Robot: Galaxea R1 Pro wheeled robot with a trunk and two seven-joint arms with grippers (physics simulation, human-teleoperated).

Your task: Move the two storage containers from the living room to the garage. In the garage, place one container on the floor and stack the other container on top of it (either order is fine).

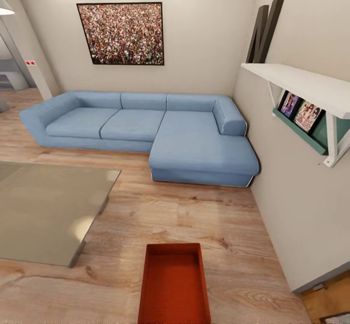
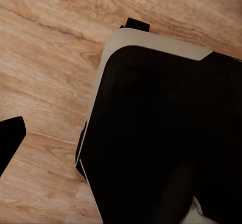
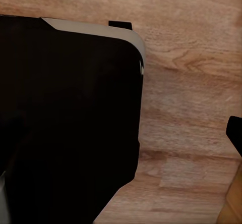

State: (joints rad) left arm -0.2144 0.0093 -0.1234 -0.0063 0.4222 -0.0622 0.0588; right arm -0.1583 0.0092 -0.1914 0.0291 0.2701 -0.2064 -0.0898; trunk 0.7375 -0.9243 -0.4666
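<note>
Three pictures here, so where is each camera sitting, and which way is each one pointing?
Head view: high on the robot's head, looking forward and down over a red-orange storage container, blue sofa and glass table.
Left wrist view: on the left arm, looking down past a big black robot body part at the wood floor.
Right wrist view: on the right arm, also facing down past black robot bodywork.
All three share the light wood plank floor.

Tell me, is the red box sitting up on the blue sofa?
No, the red box lies on the wood floor, in front of the blue sofa and apart from it.
</note>
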